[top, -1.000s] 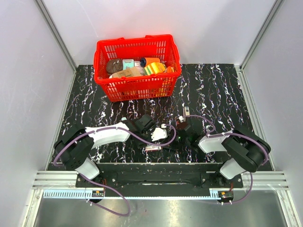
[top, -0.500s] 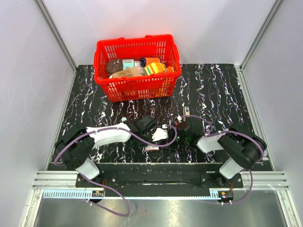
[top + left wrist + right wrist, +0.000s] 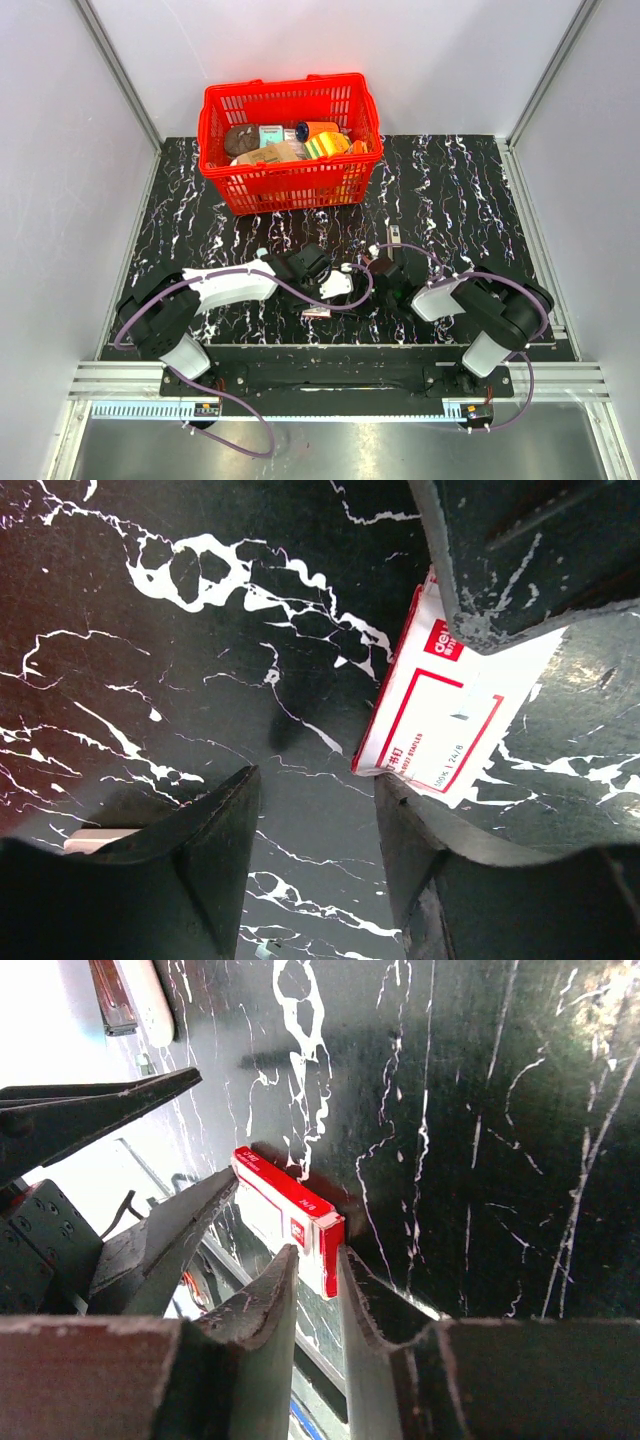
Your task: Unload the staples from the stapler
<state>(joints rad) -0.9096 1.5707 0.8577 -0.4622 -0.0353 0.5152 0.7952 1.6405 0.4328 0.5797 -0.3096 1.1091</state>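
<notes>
A small red-and-white box [image 3: 440,720] lies flat on the black marbled table [image 3: 450,190]. My left gripper [image 3: 315,775] is open beside it, nothing between its fingers, and its right fingertip touches the box's corner. My right gripper [image 3: 318,1252] faces it from the right, jaws a narrow gap apart, with the box's red end [image 3: 330,1245] at its fingertips. A slim pale bar, seemingly the stapler [image 3: 125,1000], lies on the left part of the table, mostly hidden by the left arm, touched by neither gripper. No staples are visible.
A red basket [image 3: 215,100] full of packets stands at the back centre. A small grey piece [image 3: 393,237] lies just behind the right gripper. The two grippers [image 3: 355,275] sit close together near the table's front edge.
My right gripper has slid left toward the box and its jaws have parted slightly. The left arm has not moved; the box has shifted slightly left.
</notes>
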